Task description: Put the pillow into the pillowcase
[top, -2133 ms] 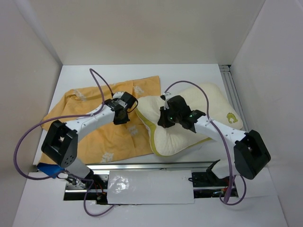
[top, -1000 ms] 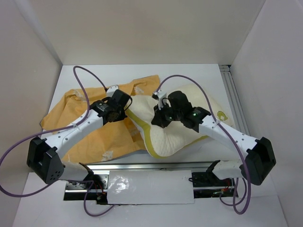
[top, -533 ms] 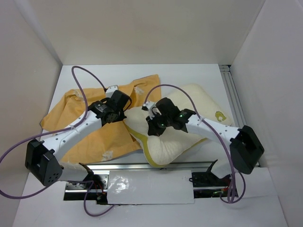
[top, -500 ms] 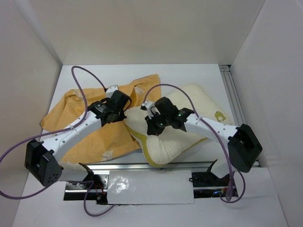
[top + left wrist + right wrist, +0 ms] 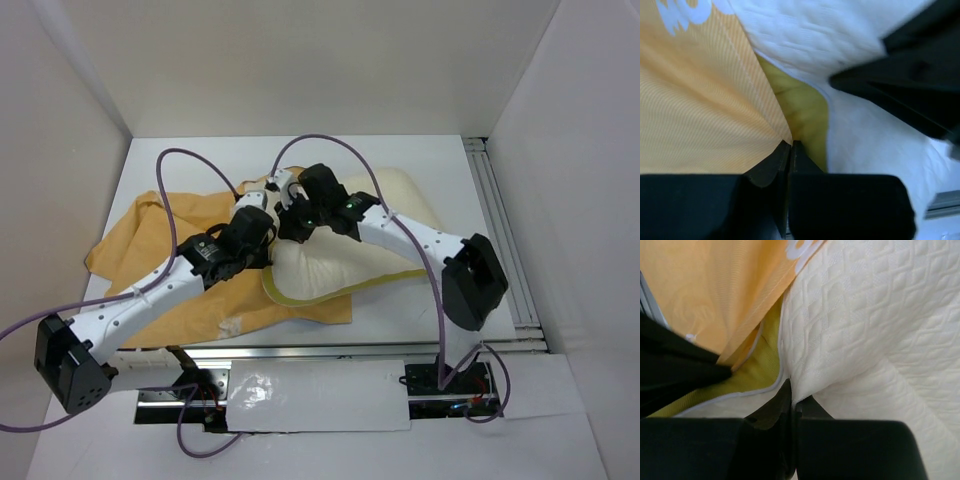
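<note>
Since half a second ago, the pillow (image 5: pixel 400 195) has been dragged left onto the pillowcase (image 5: pixel 150 265), and both wrists hide its left end.

Left wrist: the left gripper (image 5: pixel 789 150) is pinched on the thin, finely ribbed orange pillowcase edge.

Right wrist: the right gripper (image 5: pixel 791 395) is clenched on a quilted cream pillow fold.

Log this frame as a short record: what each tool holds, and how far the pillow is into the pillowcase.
left tool: shut, pinching the orange edge of the pillowcase
right tool: shut, pinching the pillow at its seam
pillow position: mostly outside, one end against the pillowcase edge
task status: insertion not finished
</note>
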You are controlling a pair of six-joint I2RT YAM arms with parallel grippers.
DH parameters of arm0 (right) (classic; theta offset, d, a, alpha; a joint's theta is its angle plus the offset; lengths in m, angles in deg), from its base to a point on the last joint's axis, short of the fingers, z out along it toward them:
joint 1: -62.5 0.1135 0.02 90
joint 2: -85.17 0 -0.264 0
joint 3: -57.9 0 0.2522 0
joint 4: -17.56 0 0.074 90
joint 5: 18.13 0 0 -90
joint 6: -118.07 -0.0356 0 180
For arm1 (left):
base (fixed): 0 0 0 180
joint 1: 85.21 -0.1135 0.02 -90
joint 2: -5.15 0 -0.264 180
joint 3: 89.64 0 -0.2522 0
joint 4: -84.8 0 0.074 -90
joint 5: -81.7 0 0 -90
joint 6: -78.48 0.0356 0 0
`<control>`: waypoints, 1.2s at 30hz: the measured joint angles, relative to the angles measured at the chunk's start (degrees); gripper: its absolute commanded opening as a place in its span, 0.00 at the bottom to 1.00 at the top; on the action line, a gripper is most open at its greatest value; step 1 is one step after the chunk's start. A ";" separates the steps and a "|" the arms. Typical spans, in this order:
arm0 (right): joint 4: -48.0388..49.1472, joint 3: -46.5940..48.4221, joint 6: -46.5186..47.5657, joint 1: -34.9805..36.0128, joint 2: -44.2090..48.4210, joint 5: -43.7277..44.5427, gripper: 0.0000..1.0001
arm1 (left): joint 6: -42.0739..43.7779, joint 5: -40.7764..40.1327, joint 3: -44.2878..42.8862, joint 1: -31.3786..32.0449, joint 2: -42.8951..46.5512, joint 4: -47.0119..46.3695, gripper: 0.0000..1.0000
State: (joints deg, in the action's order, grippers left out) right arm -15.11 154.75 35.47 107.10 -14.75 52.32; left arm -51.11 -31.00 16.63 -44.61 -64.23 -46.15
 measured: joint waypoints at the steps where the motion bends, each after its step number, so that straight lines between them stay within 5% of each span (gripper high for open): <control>1: 0.17 0.55 -0.04 -0.15 -1.22 -0.57 0.00 | 0.48 0.33 0.31 0.22 0.48 -0.31 0.00; 22: 10.78 1.68 -10.23 -11.37 -8.04 -6.05 0.00 | 1.40 0.66 5.92 1.33 5.49 -0.52 0.00; 36: 26.77 -3.10 -32.94 -0.39 -10.14 21.62 0.00 | 2.16 10.51 5.55 3.15 5.40 -7.04 0.00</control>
State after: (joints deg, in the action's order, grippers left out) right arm 11.66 151.64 2.53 106.71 -24.89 73.94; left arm -48.95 -20.49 22.19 -41.46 -58.84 -53.19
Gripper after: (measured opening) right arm 0.033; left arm 0.116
